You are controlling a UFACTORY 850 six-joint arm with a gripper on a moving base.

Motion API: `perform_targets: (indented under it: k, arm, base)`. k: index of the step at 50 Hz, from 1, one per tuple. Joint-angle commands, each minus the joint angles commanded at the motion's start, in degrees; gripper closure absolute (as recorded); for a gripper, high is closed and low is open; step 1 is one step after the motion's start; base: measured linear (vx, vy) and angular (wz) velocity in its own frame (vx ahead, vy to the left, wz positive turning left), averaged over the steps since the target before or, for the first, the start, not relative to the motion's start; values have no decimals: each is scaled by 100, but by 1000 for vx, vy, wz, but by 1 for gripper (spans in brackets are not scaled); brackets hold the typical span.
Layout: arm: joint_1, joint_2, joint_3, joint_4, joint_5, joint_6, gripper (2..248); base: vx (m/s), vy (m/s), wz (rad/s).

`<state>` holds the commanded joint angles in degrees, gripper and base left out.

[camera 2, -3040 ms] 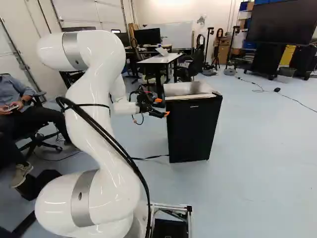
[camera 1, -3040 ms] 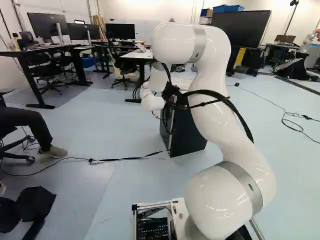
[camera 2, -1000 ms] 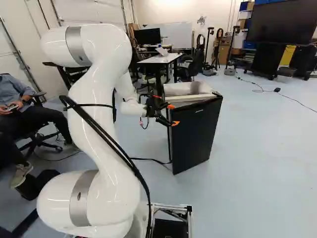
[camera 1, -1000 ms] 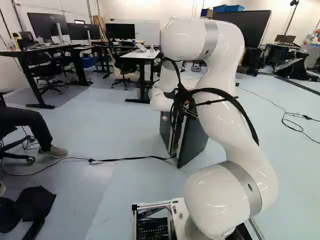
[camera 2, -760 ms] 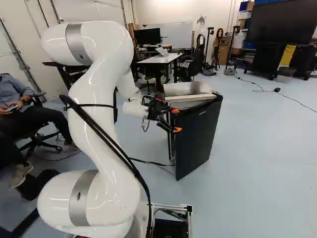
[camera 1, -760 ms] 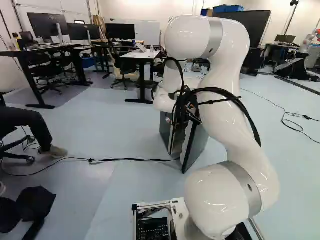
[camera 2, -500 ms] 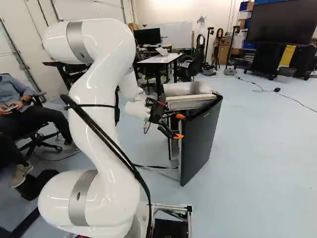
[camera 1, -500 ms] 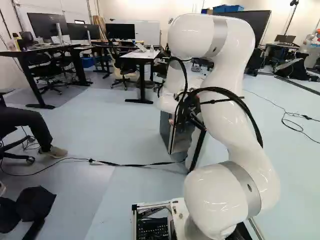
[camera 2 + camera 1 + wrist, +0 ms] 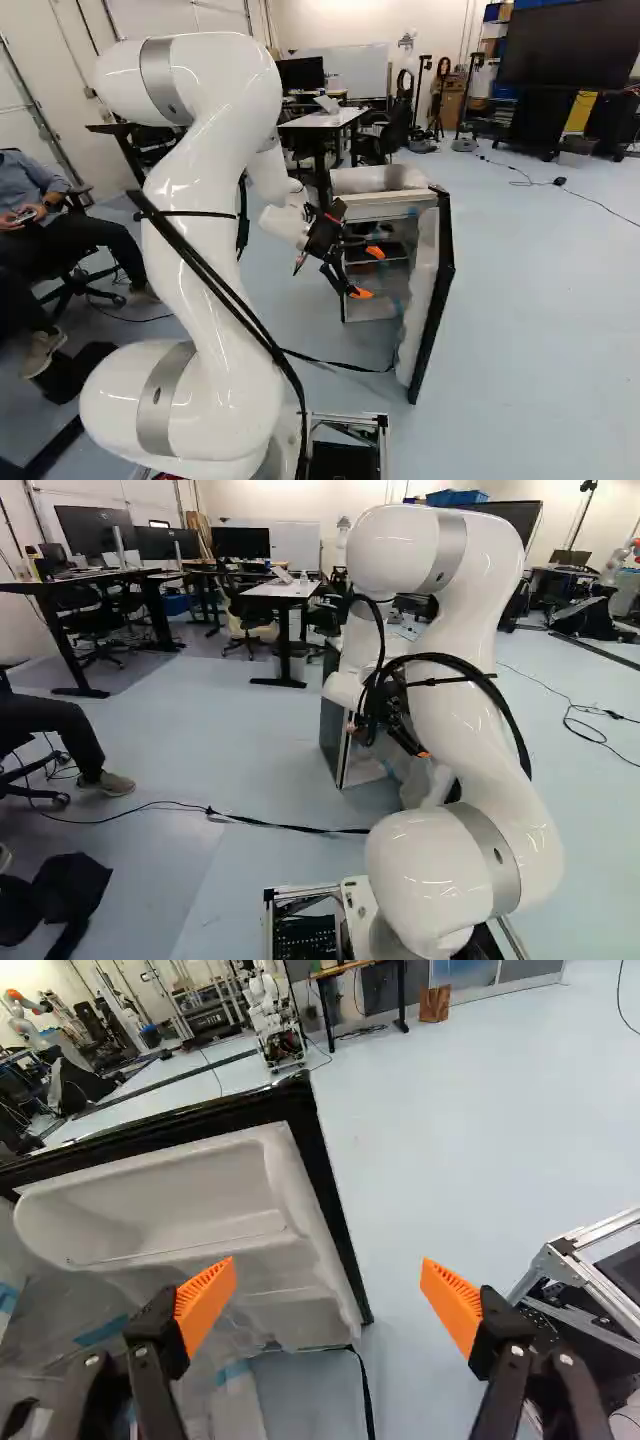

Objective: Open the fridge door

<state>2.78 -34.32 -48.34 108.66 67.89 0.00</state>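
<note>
White arm (image 9: 488, 590) mostly hides the door (image 9: 420, 300) (left view).

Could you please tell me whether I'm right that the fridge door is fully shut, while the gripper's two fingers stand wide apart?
Not quite: the fridge door is open, not shut. The right base view shows it swung out, with the inside of the fridge exposed. The gripper's two fingers do stand wide apart, as you say.

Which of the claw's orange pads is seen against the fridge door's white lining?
In the wrist view, the pad farther from the silver frame; the other pad shows against the floor.
</note>
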Motion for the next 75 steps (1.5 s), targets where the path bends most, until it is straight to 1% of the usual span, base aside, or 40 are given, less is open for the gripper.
perform_targets:
  k: [10,19,32,44,58,75]
  arm:
    - [-2,0,1,-24,160,0,3]
    - [-2,0,1,-143,344,0,3]
    - [-2,0,1,-474,578,0,3]
    - [-31,-24,-51,-848,629,0,3]
    - [-184,-120,-247,-1322,585,0,3]
    - [-497,-269,-531,-1936,305,0,3]
  base:
    - [0,0,0]
    - [0,0,0]
    - [0,0,0]
    - [0,0,0]
    - [0,0,0]
    - [0,0,0]
